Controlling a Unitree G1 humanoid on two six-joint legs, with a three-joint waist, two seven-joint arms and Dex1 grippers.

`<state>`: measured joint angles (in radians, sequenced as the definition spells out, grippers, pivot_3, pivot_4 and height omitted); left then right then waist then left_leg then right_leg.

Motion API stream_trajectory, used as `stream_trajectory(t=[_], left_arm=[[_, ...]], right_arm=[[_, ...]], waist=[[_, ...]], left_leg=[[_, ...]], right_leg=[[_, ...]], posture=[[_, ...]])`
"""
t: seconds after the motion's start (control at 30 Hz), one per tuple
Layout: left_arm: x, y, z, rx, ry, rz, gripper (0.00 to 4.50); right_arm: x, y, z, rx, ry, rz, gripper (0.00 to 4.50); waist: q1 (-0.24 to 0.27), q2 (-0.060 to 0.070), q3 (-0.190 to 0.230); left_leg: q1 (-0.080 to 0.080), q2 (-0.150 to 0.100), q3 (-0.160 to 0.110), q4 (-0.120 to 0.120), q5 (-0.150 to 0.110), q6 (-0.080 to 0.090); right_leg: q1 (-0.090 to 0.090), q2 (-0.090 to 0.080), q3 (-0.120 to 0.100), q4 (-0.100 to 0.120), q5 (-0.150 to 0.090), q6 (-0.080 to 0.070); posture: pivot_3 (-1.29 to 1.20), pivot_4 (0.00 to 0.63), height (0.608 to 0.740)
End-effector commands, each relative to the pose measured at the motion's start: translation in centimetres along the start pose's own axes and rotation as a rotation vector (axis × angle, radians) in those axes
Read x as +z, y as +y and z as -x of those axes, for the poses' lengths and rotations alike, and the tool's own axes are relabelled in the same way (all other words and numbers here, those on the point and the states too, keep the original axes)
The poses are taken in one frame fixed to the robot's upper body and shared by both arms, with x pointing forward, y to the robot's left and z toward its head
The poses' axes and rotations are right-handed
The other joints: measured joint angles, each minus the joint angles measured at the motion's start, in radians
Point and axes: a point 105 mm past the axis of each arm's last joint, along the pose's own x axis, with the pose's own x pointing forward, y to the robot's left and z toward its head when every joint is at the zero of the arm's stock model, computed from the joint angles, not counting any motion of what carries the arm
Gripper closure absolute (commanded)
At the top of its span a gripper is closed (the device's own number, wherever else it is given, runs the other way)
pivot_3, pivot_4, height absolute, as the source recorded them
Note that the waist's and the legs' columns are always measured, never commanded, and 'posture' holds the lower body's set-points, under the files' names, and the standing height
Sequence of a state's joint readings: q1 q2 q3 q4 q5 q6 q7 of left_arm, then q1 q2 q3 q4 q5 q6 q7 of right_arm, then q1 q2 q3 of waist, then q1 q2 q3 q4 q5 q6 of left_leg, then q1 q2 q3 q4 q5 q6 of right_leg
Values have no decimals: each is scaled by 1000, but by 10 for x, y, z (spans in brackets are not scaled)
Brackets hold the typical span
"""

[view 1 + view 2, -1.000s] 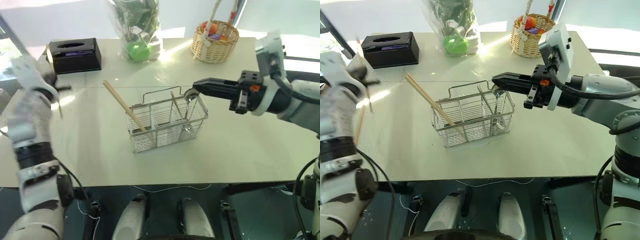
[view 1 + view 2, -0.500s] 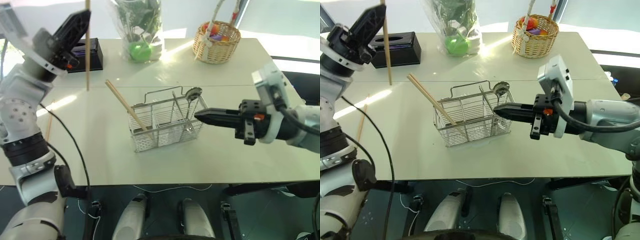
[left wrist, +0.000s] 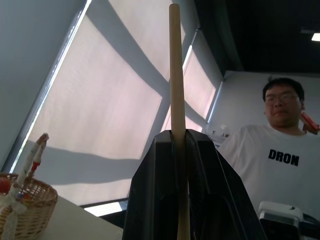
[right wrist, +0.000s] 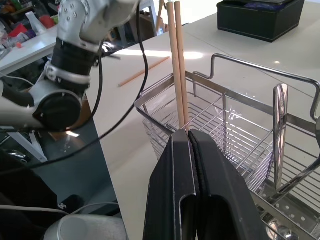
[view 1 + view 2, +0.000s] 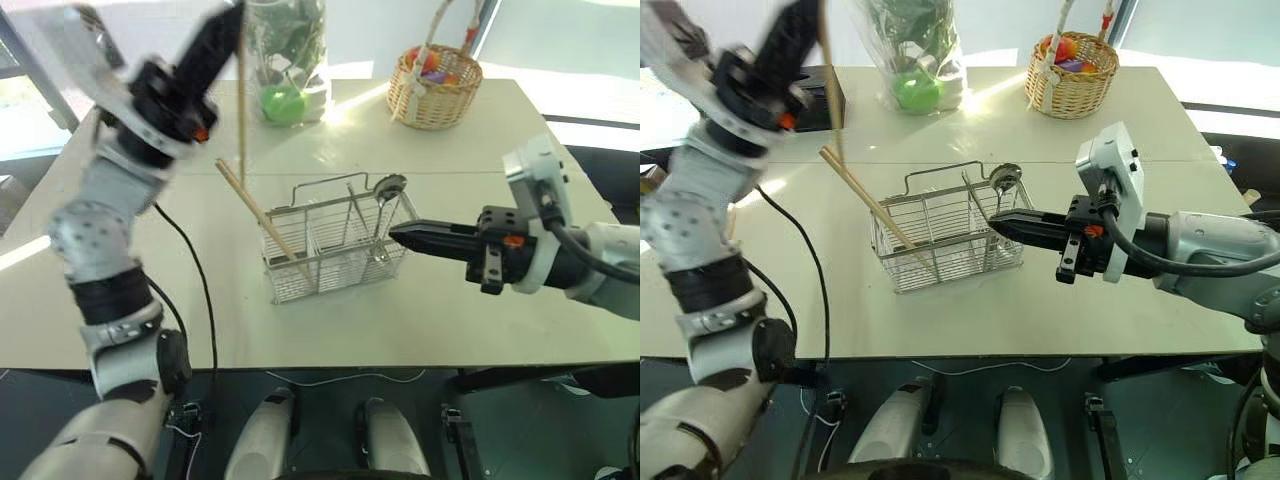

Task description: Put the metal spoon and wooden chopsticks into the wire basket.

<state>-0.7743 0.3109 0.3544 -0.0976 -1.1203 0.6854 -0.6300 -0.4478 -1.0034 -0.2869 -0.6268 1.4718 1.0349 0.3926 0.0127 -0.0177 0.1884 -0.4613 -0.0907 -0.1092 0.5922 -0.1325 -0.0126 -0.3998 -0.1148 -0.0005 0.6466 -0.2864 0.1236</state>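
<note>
Left gripper (image 5: 222,25) clamped on one wooden chopstick (image 5: 241,100), raised behind wire basket (image 5: 335,250); right gripper (image 5: 398,235) clenched, empty.

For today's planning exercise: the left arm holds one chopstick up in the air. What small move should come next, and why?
Probably carry the held chopstick toward the wire basket until its lower tip hangs over an open compartment. The left gripper is shut on it and it hangs upright behind and to the left of the basket, where two chopsticks and the metal spoon already stand.
</note>
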Motion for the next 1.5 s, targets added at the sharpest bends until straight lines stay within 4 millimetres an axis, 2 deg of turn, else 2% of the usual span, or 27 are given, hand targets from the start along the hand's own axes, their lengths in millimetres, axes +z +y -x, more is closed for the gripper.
stream_trajectory(t=[0.03, 0.2, 0.57, 0.83, 0.97, 1.13, 1.17, 1.33, 1.43, 1.5], left_arm=[[-1, -3, -4, -11, -14, -78, 4490], [-17, -3, -2, -18, 15, -67, 4490], [-19, -26, -5, -86, 29, -18, 4490], [-31, -25, 1, -64, 54, -2, 4490], [-34, -21, 3, -46, 58, -5, 2931], [-39, -17, 5, -29, 66, -11, 262], [-39, -16, 4, -21, 62, -15, 73], [-27, -14, 0, -15, 26, -40, 73], [1, -14, -7, -17, -36, -99, 73], [28, -11, -11, 14, -86, -169, 73]], right_arm=[[8, 1, 0, -9, -28, 45, 4500], [8, -2, -1, -13, -32, 47, 4500], [8, -5, -4, -28, -47, 51, 4500], [10, -8, -5, -37, -62, 57, 4500], [11, -9, -5, -40, -67, 60, 4500], [11, -10, -5, -45, -69, 63, 4500], [11, -10, -5, -46, -69, 63, 4500], [10, -11, -5, -50, -69, 62, 4500], [10, -11, -5, -51, -66, 61, 4500], [11, -10, -4, -48, -65, 62, 4500]], waist=[[0, 0, 0], [0, 0, 0], [-1, 0, 0], [0, 0, 0], [0, 0, 0], [0, 0, 0], [0, 0, 0], [0, 0, 0], [0, 0, 0], [-1, 0, 1]], left_leg=[[0, 0, 0, 0, 0, 0], [0, 0, 0, 0, 0, 0], [0, 0, 0, 0, -1, 1], [0, 0, 0, 0, -1, 1], [0, 0, 0, 0, -1, 1], [0, 0, 0, 0, -1, 1], [0, 0, 0, 0, -1, 1], [0, 0, 0, 0, -1, 1], [-1, 0, 0, 0, -1, 1], [-1, 0, -1, 0, -1, 1]], right_leg=[[0, 0, 0, 0, 0, 0], [0, 0, 0, -1, 0, 0], [0, 0, 0, -1, 0, 0], [0, 0, 0, -1, 0, 0], [0, 0, 0, -1, 0, 0], [0, 0, 0, -1, 0, 0], [0, -1, 0, -2, 0, 0], [0, -1, 0, -2, 0, 0], [0, -1, -1, -2, 0, 0], [0, 0, -1, -2, 0, 0]], posture=[[0, 150, 740], [0, 150, 740], [0, 150, 740], [0, 150, 740], [0, 150, 740], [0, 150, 740], [0, 150, 740], [0, 150, 740], [0, 150, 740], [0, 150, 740]])
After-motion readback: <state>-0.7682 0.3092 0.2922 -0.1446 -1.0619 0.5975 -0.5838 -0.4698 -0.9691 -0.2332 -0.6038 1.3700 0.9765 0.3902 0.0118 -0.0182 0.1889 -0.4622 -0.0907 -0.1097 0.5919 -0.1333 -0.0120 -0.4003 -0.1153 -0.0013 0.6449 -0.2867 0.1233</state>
